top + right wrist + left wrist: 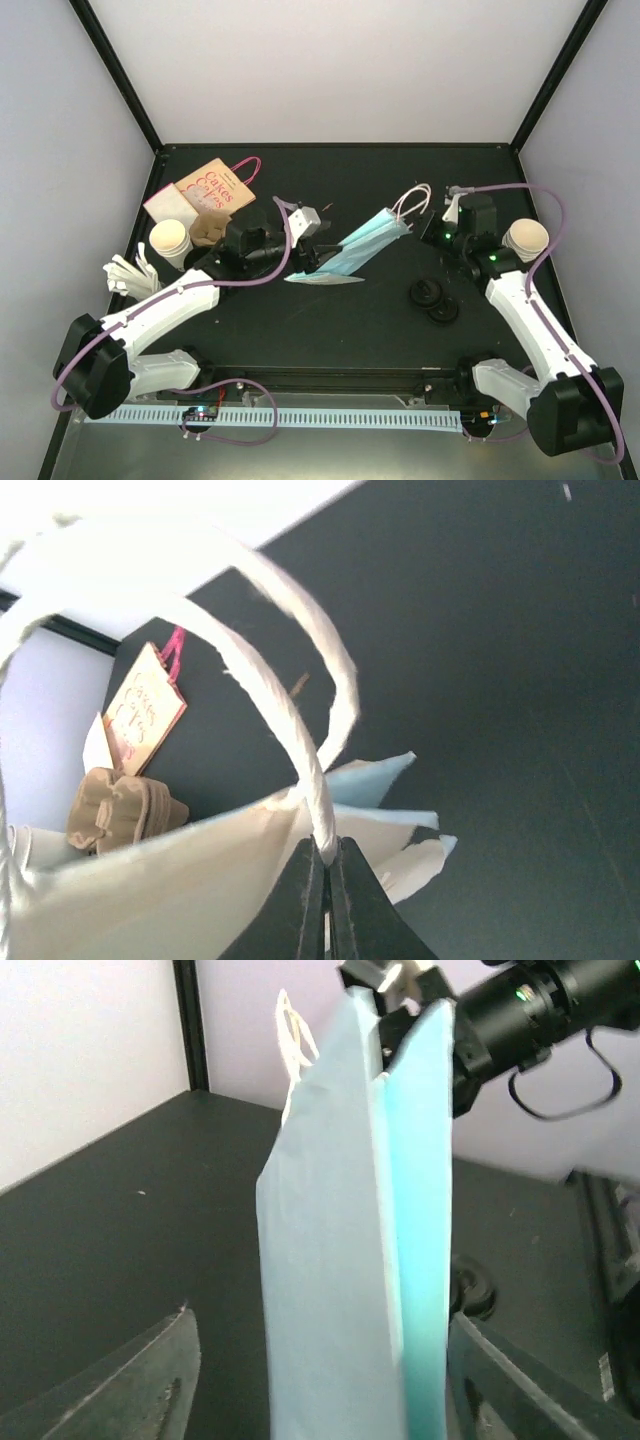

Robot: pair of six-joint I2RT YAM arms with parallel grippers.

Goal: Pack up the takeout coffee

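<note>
The right fingers [305, 905] are pressed together, clamped on the top edge of the blue paper bag [352, 252] just where its white rope handle [300, 740] is fixed, and that end sits lifted off the worktop [380, 330]. The left fingers [150, 1385] stand apart on either side of the bag's other end, with the paper between them. One finger is clear of the paper, and I cannot tell whether the other touches it. The bag is folded flat and stretches slantwise between the two arms, over the middle of the worktop. Near the right arm two black lids [435, 298] lie side by side, and a pale paper cup [527, 238] stands close by that arm toward the right wall. At the far left are a second cup [170, 240], a brown cardboard cup carrier [210, 228] just beside it, a tan bag printed "Cakes" [215, 185] with pink handles, and some white pieces [130, 272] too small to make out.
</note>
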